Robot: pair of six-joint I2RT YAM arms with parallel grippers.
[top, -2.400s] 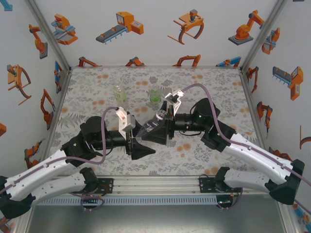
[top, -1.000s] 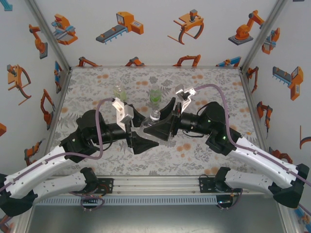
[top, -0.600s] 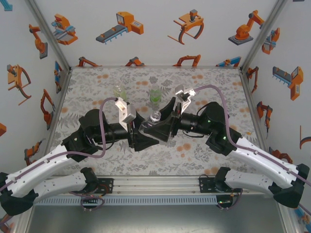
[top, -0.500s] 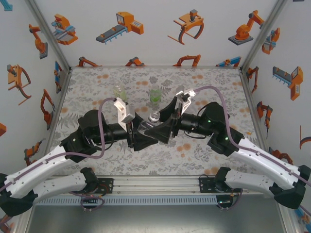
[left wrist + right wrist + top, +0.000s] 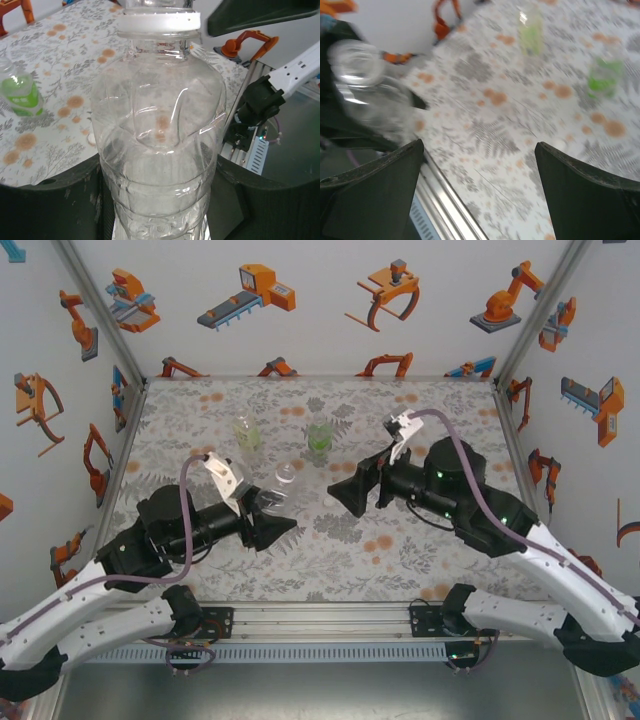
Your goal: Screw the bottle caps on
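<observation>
Your left hand (image 5: pixel 268 522) is closed on the clear bottle (image 5: pixel 281 486), its dark fingers (image 5: pixel 50 210) pressing the lower body from both sides. The bottle is lifted off the tabletop (image 5: pixel 420 550) and, seen from above, it tilts with its top toward the far right. A white ring (image 5: pixel 159 21) sits round its neck. The bottle looks colourless and see-through, with the floral tabletop showing through it. Your right hand (image 5: pixel 349 490) hangs to the right of that bottle, apart from it, with its fingers (image 5: pixel 370 200) spread wide and nothing between them. It points left, toward the bottle and the left hand. The yellowish bottle (image 5: pixel 246 432) and the green bottle (image 5: pixel 319 437) stand upright side by side on the far middle of the tabletop, the yellowish one on the left, both beyond the two hands and touched by neither. Their tops are too small to read.
</observation>
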